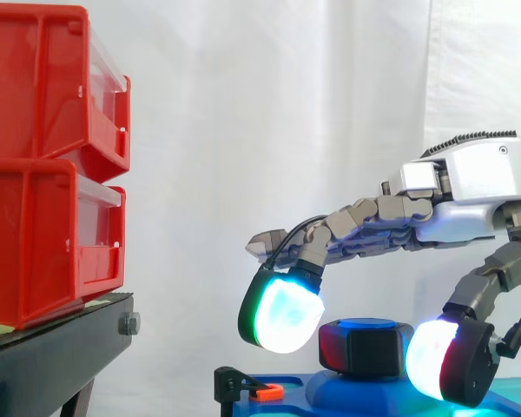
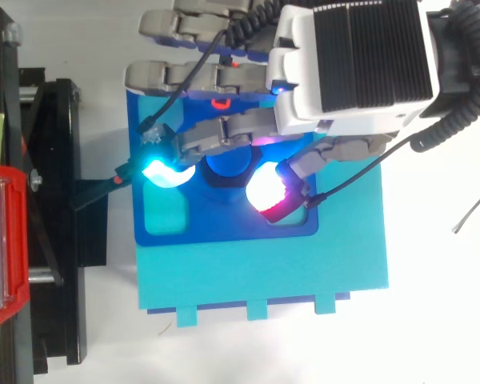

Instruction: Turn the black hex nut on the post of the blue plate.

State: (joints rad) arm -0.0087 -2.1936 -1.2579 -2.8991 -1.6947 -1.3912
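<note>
Close level side view and overhead top view, both on the blue plate (image 2: 224, 232).

Red bins (image 1: 43, 200): glossy plastic. Hex nut (image 1: 366, 349): matt black plastic. Blue plate (image 2: 224, 230): smooth plastic. Curtain (image 1: 243, 113): white cloth. Robot hand (image 1: 473, 182): smooth grey shell, translucent pads (image 1: 282, 317).

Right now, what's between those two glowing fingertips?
The black hex nut on the blue plate, pinched between the hand's pads; the side view shows it.
</note>
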